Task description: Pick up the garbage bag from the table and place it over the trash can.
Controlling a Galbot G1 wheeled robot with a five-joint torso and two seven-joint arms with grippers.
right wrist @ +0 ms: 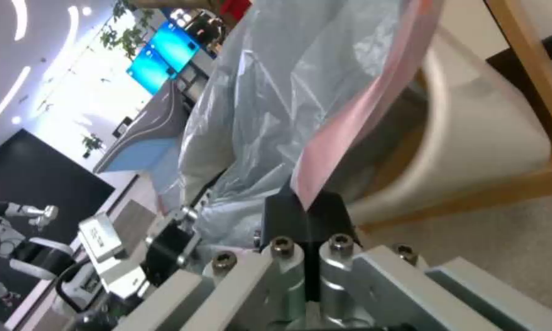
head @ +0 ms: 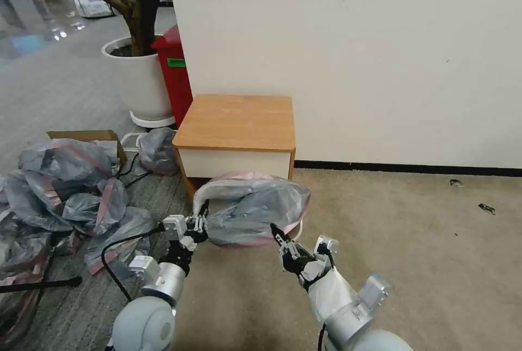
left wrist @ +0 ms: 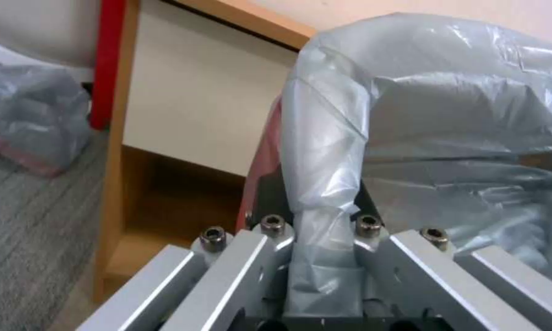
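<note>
1. Head view: the thin translucent grey plastic garbage bag with a pink-red rim band (head: 251, 211) is off the small light-brown wooden table (head: 237, 121) and hangs stretched between the two tools just in front of its white drawer front. The left tool (head: 200, 227) pinches the bag's left edge; the right tool (head: 277, 233) meets its near right edge. A heap of similar grey-and-pink bags (head: 65, 188) lies on the floor to the left. I judge that spreading the arms further could tear the film or pull it from one grip.

2. Left wrist view: the left tool's fingers are clamped together on a bunched fold of the bag (left wrist: 325, 151). The hold takes only a narrow strip, so a sideways tug may slip it out.

3. Right wrist view: the right tool's fingers (right wrist: 306, 216) are closed on the tip of the pink band, beside the rounded cream-beige plastic trash can (right wrist: 484, 133) under the table edge. So little band is caught that I expect lowering the rim could snag it on the can and pull it free.
</note>
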